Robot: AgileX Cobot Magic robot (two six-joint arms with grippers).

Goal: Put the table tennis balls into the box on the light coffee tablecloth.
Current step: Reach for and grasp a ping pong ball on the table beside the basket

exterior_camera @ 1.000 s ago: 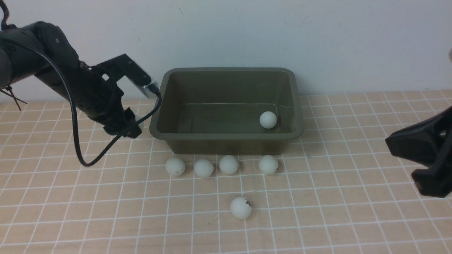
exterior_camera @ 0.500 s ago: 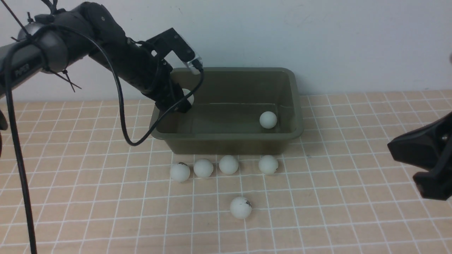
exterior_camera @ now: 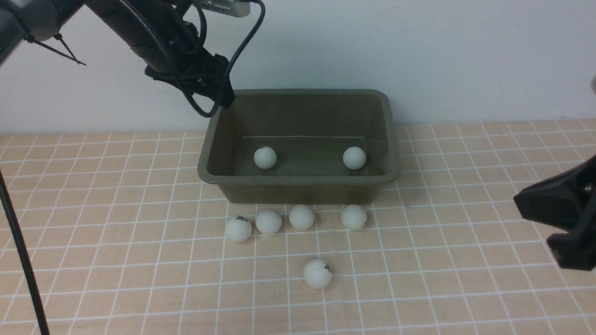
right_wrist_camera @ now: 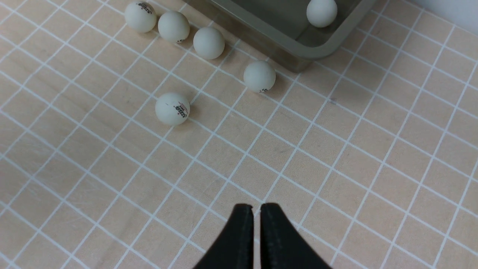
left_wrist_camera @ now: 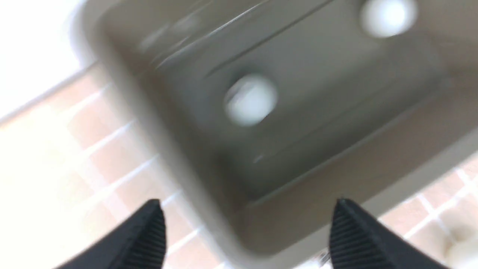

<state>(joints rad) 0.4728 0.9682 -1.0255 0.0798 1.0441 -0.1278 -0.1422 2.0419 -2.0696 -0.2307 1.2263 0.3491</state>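
The olive-green box (exterior_camera: 298, 187) stands at the back of the light coffee tablecloth (exterior_camera: 116, 260). Two table tennis balls lie on its floor, one towards the left (exterior_camera: 265, 157) and one towards the right (exterior_camera: 354, 157). Several more balls rest on the cloth in front of the box: a row (exterior_camera: 268, 221) near its front wall and one alone (exterior_camera: 318, 273) further forward. My left gripper (exterior_camera: 222, 95) hangs above the box's back left corner, open with nothing between its fingers (left_wrist_camera: 149, 231). My right gripper (right_wrist_camera: 254, 209) is shut and empty, high over bare cloth at the right.
A white wall (exterior_camera: 419, 56) rises directly behind the box. The left arm's black cable (exterior_camera: 242, 42) loops above the box's left end, and another cable (exterior_camera: 23, 260) runs down the far left. The right arm's black body (exterior_camera: 565, 209) fills the right edge.
The left arm carried a ball from the cloth left of the box over its left end, opened, and rose. That ball now lies on the box floor. The right arm barely moved.
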